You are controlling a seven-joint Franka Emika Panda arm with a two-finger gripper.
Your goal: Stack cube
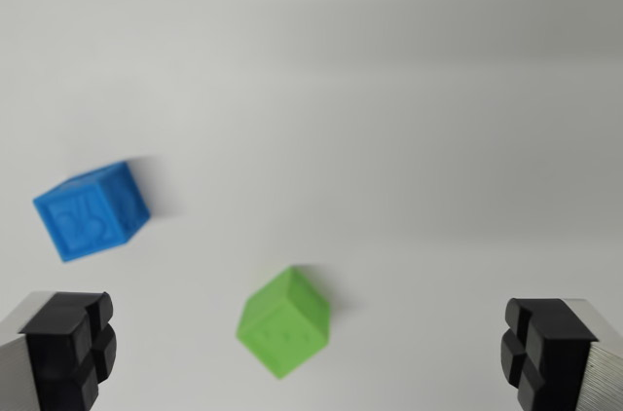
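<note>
Overhead, the claw (310,353) looks straight down at the plain white bench (389,90), spread wide and holding nothing, its two black ribbed rubber pads (73,348) on grey metal fingers sitting in the lower corners and cut off by the frame edges. The small green plastic cube (283,321) lies on the bench between the pads, nearer the wrist view's left one, turned corner-on and touching neither; the small blue plastic cube (91,211) sits apart, up and toward the wrist view's left. The whole view is soft with blur, so the raised marks on both cube faces cannot be read.
</note>
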